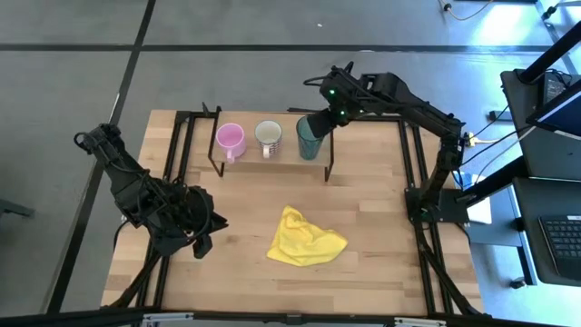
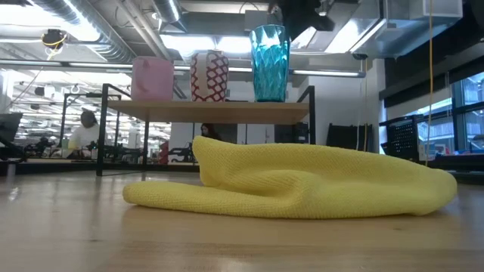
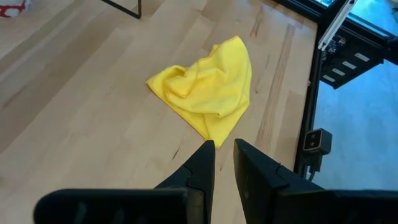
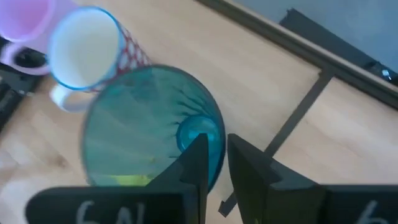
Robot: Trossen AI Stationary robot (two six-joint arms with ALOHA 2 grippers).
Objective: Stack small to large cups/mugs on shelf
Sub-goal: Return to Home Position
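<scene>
Returning to the rest pose is judged to be the step in hand. The pink mug, patterned mug and teal tumbler stand in a row on the shelf, smallest to tallest. The right hand hovers just above the tumbler's rim, fingers near together and clamped on nothing. The next move calls for a straight lift clear of the rim before swinging away — a sideways start could tip the tumbler. The left hand waits near the tabletop's front-left, fingers likewise together.

Looks like an open-plan robotics lab: exposed ceiling ducts and strip lights above the shelf, at least 2 people at benches behind it.
</scene>
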